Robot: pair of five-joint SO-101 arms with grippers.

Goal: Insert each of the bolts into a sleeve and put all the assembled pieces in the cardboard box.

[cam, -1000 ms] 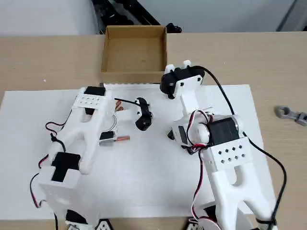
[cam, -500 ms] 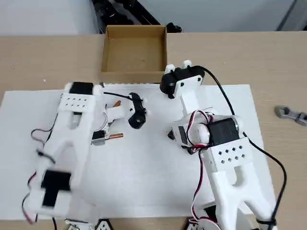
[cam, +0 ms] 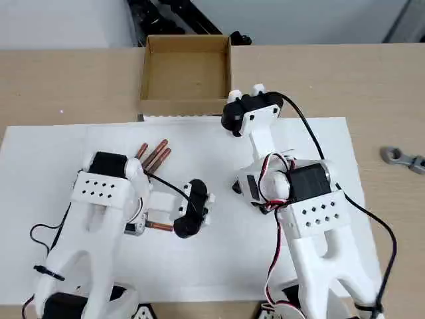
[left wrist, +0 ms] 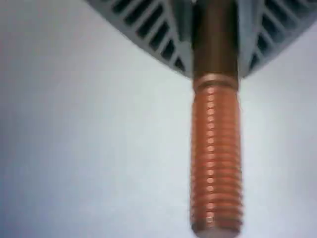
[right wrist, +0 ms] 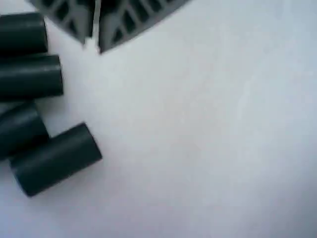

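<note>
Left gripper [left wrist: 215, 34] clamps bolt [left wrist: 216, 148]; right gripper [right wrist: 95, 25] closed, empty, beside sleeves [right wrist: 55, 158]. Insertion step pending; next, right likely grasps one.

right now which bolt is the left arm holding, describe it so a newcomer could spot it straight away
Start at the white sheet on the table and find the left arm over it. Its hand is shut on one copper bolt, with the threaded end sticking out past the fingertips. The three loose bolts lie together nearer the cardboard box; this one alone is gripped.
</note>
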